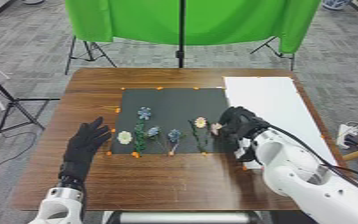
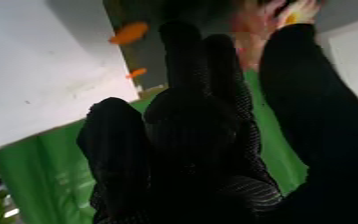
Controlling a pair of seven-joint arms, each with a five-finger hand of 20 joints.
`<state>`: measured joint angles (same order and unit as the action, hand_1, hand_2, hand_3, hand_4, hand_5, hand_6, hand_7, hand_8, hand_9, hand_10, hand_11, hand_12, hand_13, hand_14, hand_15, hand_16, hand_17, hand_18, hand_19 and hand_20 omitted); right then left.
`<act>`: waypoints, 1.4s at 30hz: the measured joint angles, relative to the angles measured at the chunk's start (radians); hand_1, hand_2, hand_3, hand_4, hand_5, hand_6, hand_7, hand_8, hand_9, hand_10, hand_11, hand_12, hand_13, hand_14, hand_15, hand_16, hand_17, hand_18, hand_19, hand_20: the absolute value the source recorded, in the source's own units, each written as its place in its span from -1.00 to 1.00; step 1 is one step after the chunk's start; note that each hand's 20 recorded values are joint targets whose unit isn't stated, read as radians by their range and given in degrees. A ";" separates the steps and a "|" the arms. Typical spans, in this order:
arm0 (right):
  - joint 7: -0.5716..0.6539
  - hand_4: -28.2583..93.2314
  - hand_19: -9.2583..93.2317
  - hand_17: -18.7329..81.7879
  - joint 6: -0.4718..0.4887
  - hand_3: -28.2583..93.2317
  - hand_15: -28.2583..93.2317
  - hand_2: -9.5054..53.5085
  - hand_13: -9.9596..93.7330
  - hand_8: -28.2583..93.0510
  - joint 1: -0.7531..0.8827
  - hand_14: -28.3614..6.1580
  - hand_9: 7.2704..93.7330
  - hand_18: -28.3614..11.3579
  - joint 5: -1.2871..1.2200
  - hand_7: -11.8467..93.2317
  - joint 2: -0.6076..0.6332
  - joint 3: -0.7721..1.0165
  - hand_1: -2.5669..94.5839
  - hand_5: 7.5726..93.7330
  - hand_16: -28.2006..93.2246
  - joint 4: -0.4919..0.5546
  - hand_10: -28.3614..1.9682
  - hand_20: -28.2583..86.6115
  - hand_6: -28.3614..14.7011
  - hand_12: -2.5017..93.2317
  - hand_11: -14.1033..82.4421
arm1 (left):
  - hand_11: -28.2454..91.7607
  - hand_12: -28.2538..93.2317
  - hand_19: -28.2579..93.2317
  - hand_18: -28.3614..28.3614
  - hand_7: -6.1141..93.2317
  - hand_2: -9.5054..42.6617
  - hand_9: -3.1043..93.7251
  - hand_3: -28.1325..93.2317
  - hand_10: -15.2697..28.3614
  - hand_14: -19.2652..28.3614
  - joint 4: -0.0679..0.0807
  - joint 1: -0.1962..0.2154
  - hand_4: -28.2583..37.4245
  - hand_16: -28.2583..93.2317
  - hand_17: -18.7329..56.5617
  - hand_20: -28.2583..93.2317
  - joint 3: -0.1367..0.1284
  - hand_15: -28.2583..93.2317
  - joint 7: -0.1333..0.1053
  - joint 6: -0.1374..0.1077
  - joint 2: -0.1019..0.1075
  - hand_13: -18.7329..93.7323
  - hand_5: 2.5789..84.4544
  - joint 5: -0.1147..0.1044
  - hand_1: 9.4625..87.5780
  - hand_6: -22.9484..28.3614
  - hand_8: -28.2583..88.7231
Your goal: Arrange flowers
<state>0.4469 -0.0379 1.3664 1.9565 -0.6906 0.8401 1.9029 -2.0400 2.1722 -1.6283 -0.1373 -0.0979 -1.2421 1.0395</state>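
The right hand (image 1: 237, 121), grip unclear, apparently places a pink flower (image 1: 215, 127) near the dark mat's right edge (image 1: 226, 97); clean withdrawal should follow.

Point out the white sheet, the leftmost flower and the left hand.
White sheet (image 1: 266, 97): head view, upper part.
Leftmost flower (image 1: 125, 137): head view, pale bloom.
Left hand (image 1: 87, 138): head view, middle of the glove.

Head cam high, fwd + down, R wrist cam close, both incl. green cloth (image 1: 238, 25)
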 measured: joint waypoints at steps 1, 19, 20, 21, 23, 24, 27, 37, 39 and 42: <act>0.000 -0.81 1.00 0.61 0.016 0.54 0.46 -1.00 0.88 -0.67 0.005 0.45 0.42 -0.23 -0.004 -0.53 0.002 0.007 -0.32 0.09 -0.02 0.005 -0.17 0.53 0.26 -0.55 -0.40 | -0.28 -0.34 -0.32 0.52 -0.81 -0.22 -0.18 0.42 0.38 0.64 0.000 0.001 -1.00 -0.55 -0.52 -0.27 0.000 -0.15 0.000 0.000 0.000 -0.19 -0.17 0.000 -0.73 0.19 -0.58; -0.510 -0.80 -0.66 -0.32 -0.256 0.74 -0.43 -0.69 -0.25 -0.66 0.449 -0.06 -0.24 -0.28 -0.591 -0.59 -0.214 0.602 -0.79 -0.31 -0.27 0.124 -0.08 -0.06 0.35 -0.66 -0.63 | -0.28 -0.34 -0.33 0.53 -0.80 -0.32 -0.16 0.46 0.36 0.63 -0.002 0.013 -1.00 -0.55 -0.51 -0.27 -0.003 -0.16 -0.043 0.009 -0.007 -0.19 -0.15 0.036 -0.74 0.18 -0.58; -0.550 -0.80 -0.69 -0.37 -0.256 0.75 -0.45 -0.70 -0.29 -0.67 0.474 0.00 -0.29 -0.23 -0.617 -0.60 -0.241 0.623 -0.83 -0.37 -0.29 0.129 -0.03 -0.07 0.36 -0.67 -0.64 | -0.28 -0.34 -0.33 0.53 -0.79 -0.33 -0.16 0.47 0.36 0.62 -0.003 0.014 -1.00 -0.55 -0.51 -0.27 -0.003 -0.16 -0.055 0.009 -0.007 -0.18 -0.14 0.046 -0.74 0.17 -0.58; -0.585 -0.81 -0.72 -0.41 -0.252 0.77 -0.48 -0.71 -0.35 -0.66 0.498 0.05 -0.34 -0.16 -0.647 -0.61 -0.268 0.637 -0.86 -0.44 -0.32 0.136 0.02 -0.09 0.38 -0.69 -0.66 | -0.27 -0.34 -0.33 0.52 -0.79 -0.34 -0.15 0.47 0.36 0.62 -0.004 0.014 -1.00 -0.55 -0.50 -0.27 -0.003 -0.16 -0.068 0.009 -0.007 -0.18 -0.14 0.059 -0.74 0.17 -0.58; -0.656 -0.82 -0.76 -0.50 -0.234 0.78 -0.54 -0.73 -0.45 -0.67 0.544 0.17 -0.46 -0.07 -0.729 -0.61 -0.319 0.647 -0.92 -0.58 -0.35 0.147 0.16 -0.12 0.43 -0.72 -0.69 | -0.27 -0.34 -0.34 0.52 -0.79 -0.36 -0.15 0.48 0.36 0.61 -0.006 0.015 -1.00 -0.55 -0.49 -0.27 -0.004 -0.16 -0.091 0.009 -0.009 -0.17 -0.13 0.091 -0.74 0.17 -0.58; -0.695 -0.83 -0.76 -0.52 -0.218 0.78 -0.55 -0.74 -0.47 -0.68 0.567 0.21 -0.49 -0.05 -0.783 -0.61 -0.343 0.645 -0.93 -0.62 -0.36 0.152 0.19 -0.14 0.44 -0.73 -0.70 | -0.27 -0.34 -0.34 0.51 -0.78 -0.37 -0.15 0.48 0.36 0.61 -0.008 0.015 -1.00 -0.55 -0.49 -0.27 -0.005 -0.16 -0.101 0.009 -0.012 -0.17 -0.13 0.107 -0.73 0.17 -0.58; -0.807 -0.84 -0.77 -0.52 -0.148 0.78 -0.57 -0.75 -0.48 -0.68 0.641 0.23 -0.48 -0.05 -0.968 -0.61 -0.402 0.636 -0.96 -0.62 -0.38 0.173 0.20 -0.16 0.44 -0.75 -0.69 | -0.27 -0.34 -0.35 0.51 -0.78 -0.37 -0.14 0.50 0.36 0.60 -0.013 0.017 -1.00 -0.55 -0.49 -0.27 -0.008 -0.16 -0.124 0.009 -0.019 -0.17 -0.11 0.136 -0.74 0.17 -0.58; -0.812 -0.85 -0.75 -0.43 -0.064 0.78 -0.50 -0.71 -0.39 -0.68 0.734 0.14 -0.35 -0.16 -0.803 -0.60 -0.451 0.622 -0.93 -0.50 -0.38 0.167 0.15 -0.15 0.42 -0.74 -0.64 | -0.26 -0.35 -0.37 0.50 -0.75 -0.41 -0.12 0.52 0.36 0.56 -0.015 0.000 -1.00 -0.55 -0.47 -0.27 0.012 -0.18 -0.191 0.004 -0.037 -0.17 -0.07 0.161 -0.72 0.15 -0.59; -0.806 -0.85 -0.74 -0.43 -0.079 0.77 -0.49 -0.69 -0.38 -0.68 0.731 0.11 -0.34 -0.17 -0.751 -0.60 -0.450 0.623 -0.93 -0.48 -0.38 0.165 0.13 -0.14 0.41 -0.73 -0.64 | -0.26 -0.35 -0.37 0.50 -0.75 -0.41 -0.12 0.52 0.36 0.56 -0.015 -0.007 -1.00 -0.55 -0.47 -0.27 0.016 -0.18 -0.195 0.004 -0.038 -0.17 -0.07 0.167 -0.72 0.15 -0.60; -0.793 -0.84 -0.73 -0.42 -0.090 0.76 -0.47 -0.67 -0.38 -0.68 0.730 0.06 -0.33 -0.19 -0.739 -0.60 -0.448 0.632 -0.93 -0.45 -0.39 0.165 0.08 -0.14 0.38 -0.73 -0.64 | -0.26 -0.35 -0.37 0.50 -0.74 -0.41 -0.12 0.53 0.36 0.56 -0.014 -0.014 -1.00 -0.54 -0.47 -0.27 0.020 -0.17 -0.197 0.004 -0.038 -0.16 -0.06 0.169 -0.72 0.16 -0.60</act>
<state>-0.3459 -0.1278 2.0969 1.2176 -1.1390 1.4719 2.0676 -2.0538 2.1585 -1.6088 -0.3346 -0.0941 -1.2800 1.2082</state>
